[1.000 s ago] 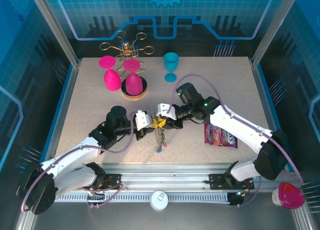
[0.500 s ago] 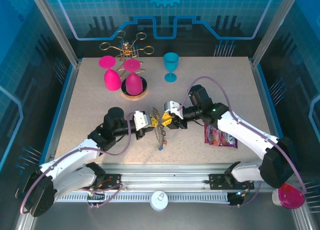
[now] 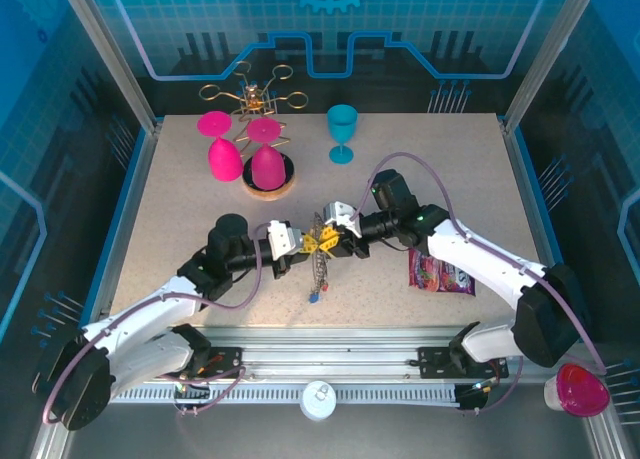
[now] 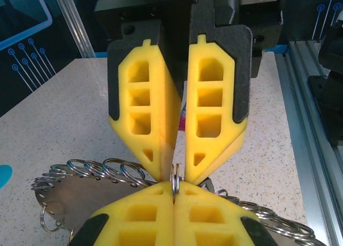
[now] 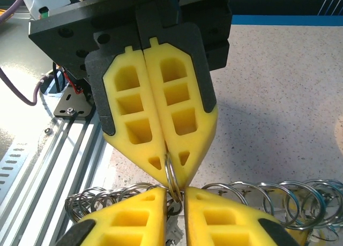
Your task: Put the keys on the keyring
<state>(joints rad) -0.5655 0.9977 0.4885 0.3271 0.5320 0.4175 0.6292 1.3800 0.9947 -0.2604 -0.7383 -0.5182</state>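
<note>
The keyring (image 3: pixel 318 267) hangs in a narrow bunch below the two grippers, which meet at mid-table. A small blue key (image 3: pixel 314 297) dangles at its lower end. Silvery split rings (image 4: pixel 102 171) fringe its band, and the right wrist view shows them too (image 5: pixel 278 195). My left gripper (image 3: pixel 311 245) (image 4: pixel 174 195) is shut on one split ring (image 4: pixel 174 177), pinched edge-on between its yellow pads. My right gripper (image 3: pixel 326 242) (image 5: pixel 175 203) faces it tip to tip. Its jaws stand a narrow gap apart, straddling the same split ring (image 5: pixel 171 176).
Two pink goblets (image 3: pixel 225 157) stand upside down at the back left, one on a round wooden coaster (image 3: pixel 268 185). A gold wire rack (image 3: pixel 255 94) is behind them and a teal goblet (image 3: pixel 342 131) at back centre. A snack packet (image 3: pixel 441 272) lies right of the grippers.
My right gripper drew a little right, then came back left to the left gripper's tips, and its jaws narrowed around the ring. The left gripper stayed shut and hardly moved.
</note>
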